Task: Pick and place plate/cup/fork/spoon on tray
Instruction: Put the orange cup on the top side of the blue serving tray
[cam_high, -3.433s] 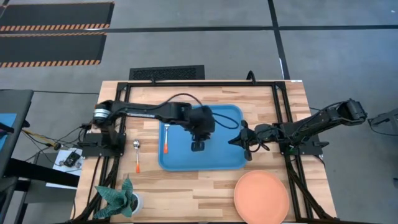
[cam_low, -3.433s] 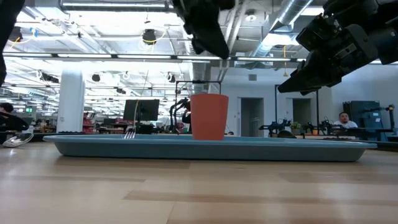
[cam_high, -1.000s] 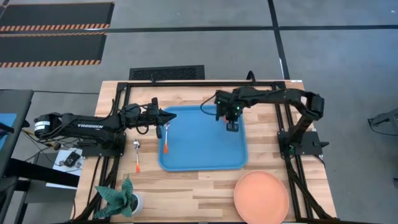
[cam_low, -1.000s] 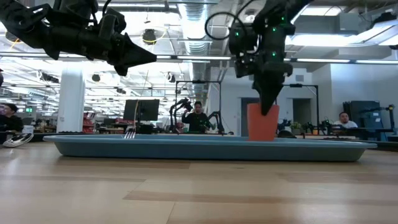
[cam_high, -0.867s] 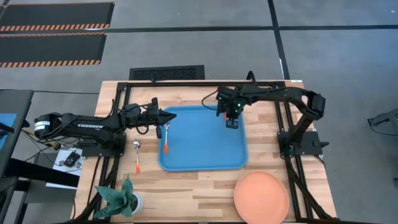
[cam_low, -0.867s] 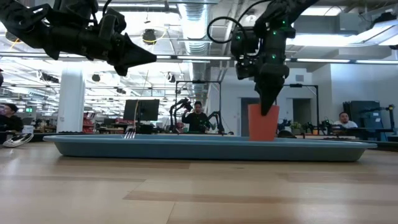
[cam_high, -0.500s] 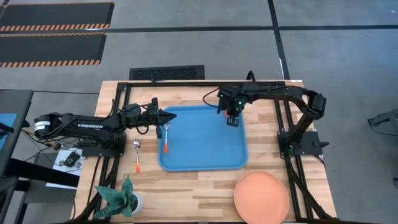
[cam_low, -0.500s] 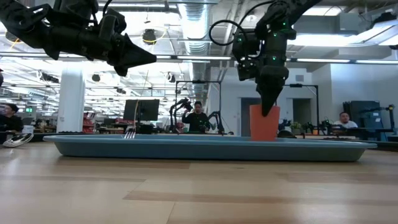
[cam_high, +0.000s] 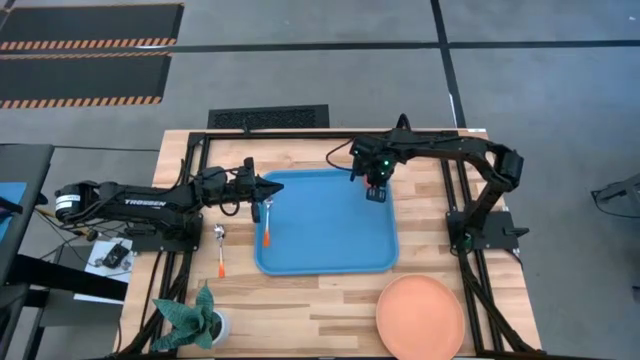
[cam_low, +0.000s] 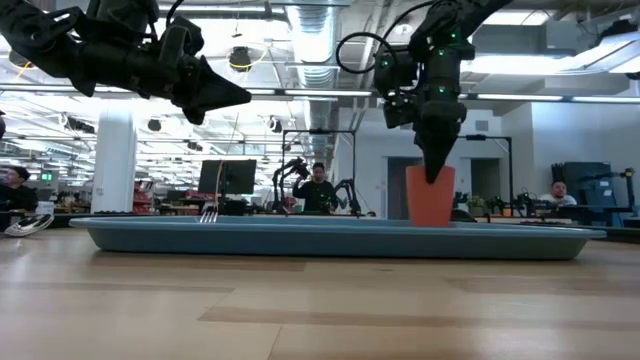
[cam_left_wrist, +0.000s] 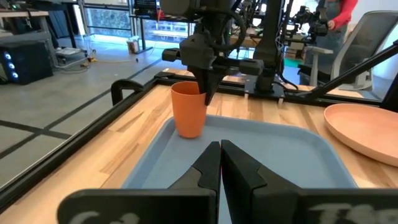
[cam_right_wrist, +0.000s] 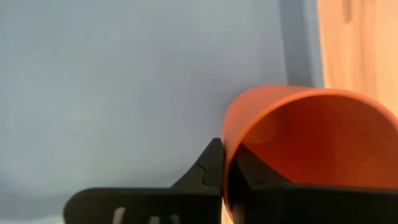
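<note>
The small orange cup (cam_low: 431, 197) stands upright in the far right corner of the blue tray (cam_high: 325, 250). My right gripper (cam_high: 375, 193) is over it and shut on it; the cup also shows in the left wrist view (cam_left_wrist: 188, 111). My left gripper (cam_high: 278, 189) is shut and empty, hovering above the tray's far left corner. The fork (cam_high: 268, 222) lies on the tray's left part. The spoon (cam_high: 220, 250) lies on the table left of the tray. The salmon plate (cam_high: 420, 315) lies on the table near the right front corner. My right gripper pinches the cup's rim (cam_right_wrist: 231, 140) on its side toward the table's near edge, one finger inside the cup and one outside. The fingers (cam_low: 437, 165) come from above, pointing down. The cup stays upright, its base (cam_left_wrist: 188, 133) at the tray's floor.
A white pot with a green plant (cam_high: 195, 318) stands at the table's near left corner. A dark frame (cam_high: 330, 135) runs along the table's far edge and both sides. People and other robot arms show in the room beyond the table.
My right gripper has carried the upright cup a little toward the table's far edge and right, into the tray's far right corner, still shut on its rim.
</note>
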